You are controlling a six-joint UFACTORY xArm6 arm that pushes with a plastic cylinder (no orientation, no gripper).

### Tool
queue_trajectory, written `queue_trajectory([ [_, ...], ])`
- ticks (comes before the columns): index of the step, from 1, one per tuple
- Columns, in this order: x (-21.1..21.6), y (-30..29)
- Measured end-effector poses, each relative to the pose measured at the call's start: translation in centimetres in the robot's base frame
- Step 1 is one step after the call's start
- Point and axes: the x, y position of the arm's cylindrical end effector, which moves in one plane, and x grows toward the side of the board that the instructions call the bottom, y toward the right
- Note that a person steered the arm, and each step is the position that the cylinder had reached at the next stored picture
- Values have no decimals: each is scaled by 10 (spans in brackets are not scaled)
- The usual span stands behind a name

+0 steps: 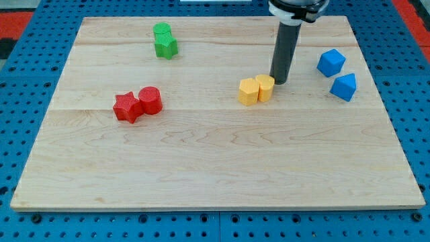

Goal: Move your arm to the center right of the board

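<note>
2 green blocks (164,40), 2 red (138,103), 2 yellow (256,89), 2 blue (337,74)

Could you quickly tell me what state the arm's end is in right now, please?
My tip: a bare rod holding nothing, just right of the yellow blocks.

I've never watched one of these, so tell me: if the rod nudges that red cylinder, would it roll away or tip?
Probably neither: the red cylinder stands on its flat end, so it should slide on the smooth board. It looks squat, so tipping seems unlikely. It touches the red star, which might get shoved along. My tip is far off, by the yellow blocks.
</note>
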Motion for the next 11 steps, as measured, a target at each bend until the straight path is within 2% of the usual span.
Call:
queue_trajectory([
  [3, 35, -49],
  [4, 38, -5],
  [6, 110, 70],
  [7, 110, 115],
  [8, 96, 132],
  [10, 79, 132],
  [11, 57, 132],
])
